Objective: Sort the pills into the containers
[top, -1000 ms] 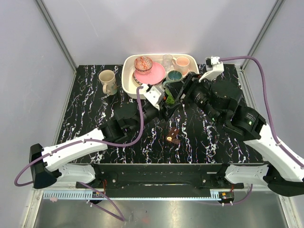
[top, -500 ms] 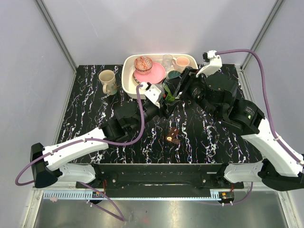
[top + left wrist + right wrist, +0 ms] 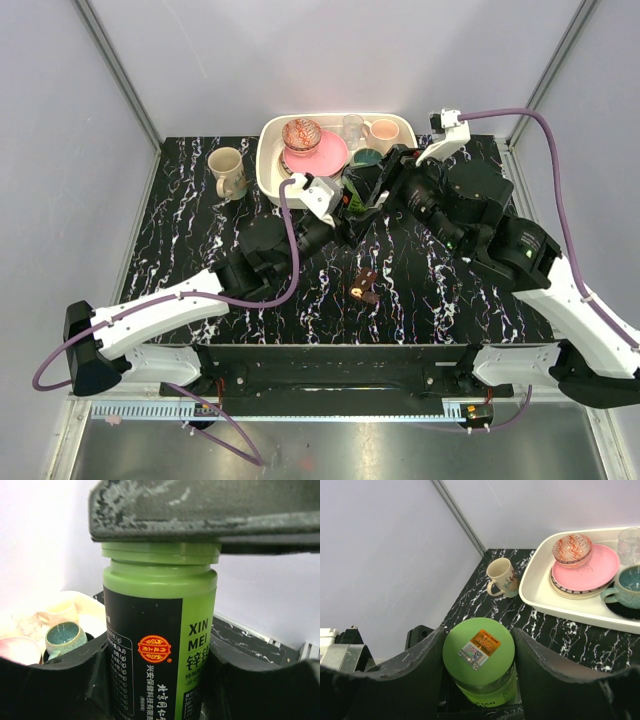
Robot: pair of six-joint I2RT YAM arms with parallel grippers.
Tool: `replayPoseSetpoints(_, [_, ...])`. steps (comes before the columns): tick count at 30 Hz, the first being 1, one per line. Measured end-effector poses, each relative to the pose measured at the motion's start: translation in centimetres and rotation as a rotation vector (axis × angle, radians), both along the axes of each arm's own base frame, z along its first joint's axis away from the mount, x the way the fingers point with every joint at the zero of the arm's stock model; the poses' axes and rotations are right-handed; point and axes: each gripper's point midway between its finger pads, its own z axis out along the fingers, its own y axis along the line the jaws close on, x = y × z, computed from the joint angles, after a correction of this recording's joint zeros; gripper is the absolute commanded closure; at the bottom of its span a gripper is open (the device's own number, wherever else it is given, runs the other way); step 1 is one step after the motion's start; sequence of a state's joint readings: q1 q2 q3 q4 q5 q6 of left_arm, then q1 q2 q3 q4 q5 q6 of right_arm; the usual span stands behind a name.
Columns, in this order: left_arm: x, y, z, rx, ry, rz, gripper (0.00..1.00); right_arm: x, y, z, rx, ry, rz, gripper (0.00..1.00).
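Green pill bottle (image 3: pixel 160 610) is up off the worktop (image 3: pixel 190 240), roughly upright, about mid-table and just this side of the white tray (image 3: pixel 264 170). It's rigid plastic w/ a glossy label, prob light even w/ pills inside. The label looks slick, so a firm squeeze low on the body makes sense. That's where the left gripper (image 3: pixel 159 662) has it, fingers pressed to either side of the lower body, pinching it.

The lid (image 3: pixel 478 650) is a wide, smooth green screw cap w/ a sticker on top. I can't make out any ribbing, so it may slip under a twist. The right gripper (image 3: pixel 480 667) sits over it from above, fingers on either side, and is opening. I'd guess this is the cap-off step. Once it's open the bottle has to stay vertical or pills spill.

The pill case (image 3: pixel 363 284), small & dark brown, lies on the worktop nearer the arm bases, well apart from the bottle. It's too small to tell if its flaps are open. It's light and will prob skid if nudged.

Room: the tray's crockery, incl. a teal cup (image 3: pixel 626 582) & pink plate (image 3: pixel 590 570), sits right behind the bottle, so there's little slack that way. A beige mug (image 3: pixel 227 172) stands left of the tray, out of the way. Open worktop lies toward the front & on both sides of the case.
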State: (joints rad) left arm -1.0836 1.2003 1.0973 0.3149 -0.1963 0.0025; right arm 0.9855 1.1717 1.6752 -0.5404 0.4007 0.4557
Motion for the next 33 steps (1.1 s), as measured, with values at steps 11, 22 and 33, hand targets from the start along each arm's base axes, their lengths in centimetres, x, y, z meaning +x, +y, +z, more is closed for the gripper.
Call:
replayPoseSetpoints(11, [0.1, 0.2, 1.5, -0.088, -0.006, 0.008, 1.0, -1.6, -0.1, 0.7, 0.006, -0.051, 0.081, 0.37])
replayPoseSetpoints(22, [0.9, 2.3, 4.9, -0.228, -0.034, 0.066, 1.0, -2.6, -0.9, -0.3, -0.047, -0.074, 0.115, 0.37])
replayPoseSetpoints(33, [-1.5, 2.3, 5.9, -0.231, -0.033, -0.051, 1.0, -6.4, -2.5, 1.8, -0.081, -0.229, 0.272, 0.28])
